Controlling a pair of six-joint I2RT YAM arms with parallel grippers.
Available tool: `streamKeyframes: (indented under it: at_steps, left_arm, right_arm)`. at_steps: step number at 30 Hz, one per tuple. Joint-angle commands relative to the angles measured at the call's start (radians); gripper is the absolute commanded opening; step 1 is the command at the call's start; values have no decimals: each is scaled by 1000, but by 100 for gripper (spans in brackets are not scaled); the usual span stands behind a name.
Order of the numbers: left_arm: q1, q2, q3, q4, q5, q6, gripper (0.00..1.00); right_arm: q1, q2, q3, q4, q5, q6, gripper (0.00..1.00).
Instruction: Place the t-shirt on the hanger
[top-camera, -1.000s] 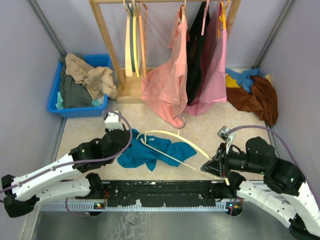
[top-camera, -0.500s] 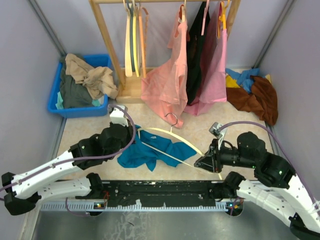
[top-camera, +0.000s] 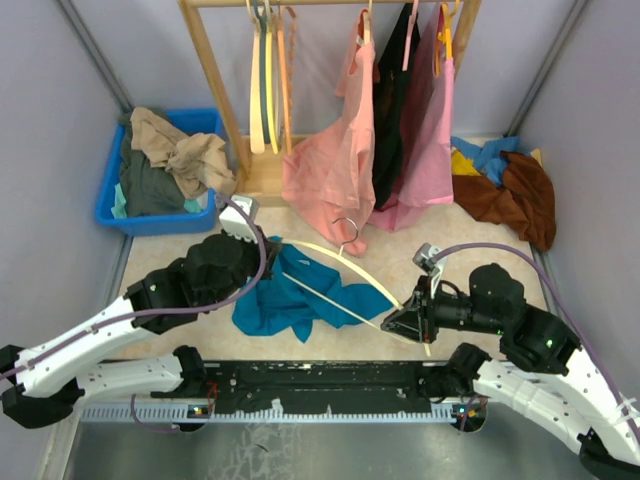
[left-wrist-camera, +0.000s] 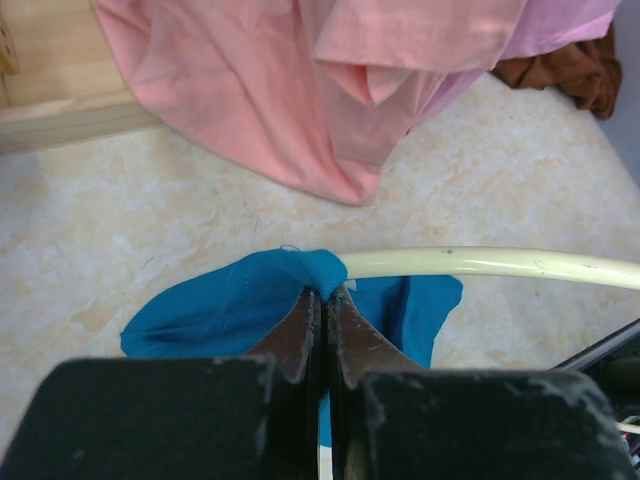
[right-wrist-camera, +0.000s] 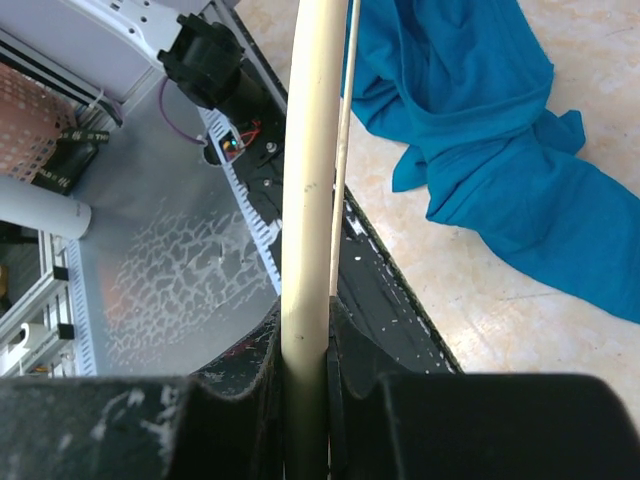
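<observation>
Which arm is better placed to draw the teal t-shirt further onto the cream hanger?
Left, probably. The left gripper pinches the teal-blue cloth t-shirt right at one tip of the thin cream curved hanger; the right gripper clamps the hanger's other end, steadying it.

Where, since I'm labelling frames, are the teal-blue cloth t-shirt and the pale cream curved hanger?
teal-blue cloth t-shirt (top-camera: 270, 305): top view, middle of the bunched cloth.
pale cream curved hanger (right-wrist-camera: 310, 150): right wrist view, thick curved arm.
</observation>
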Motion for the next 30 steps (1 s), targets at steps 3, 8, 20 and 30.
streamKeyframes:
  at_steps: [3, 8, 20, 30]
  left_arm:
    - [-7, 12, 121, 76, 100, 65, 0]
    - [-7, 41, 199, 49, 109, 109, 0]
    - [-7, 64, 289, -100, -20, 112, 1]
    - [-7, 76, 194, -143, -25, 47, 1]
  right_arm:
    - [-3, -12, -12, 124, -90, -13, 0]
    - [-5, -15, 24, 74, -78, -32, 0]
    - [-4, -31, 178, -115, -13, -30, 0]
    - [-4, -44, 139, -99, -65, 2, 0]
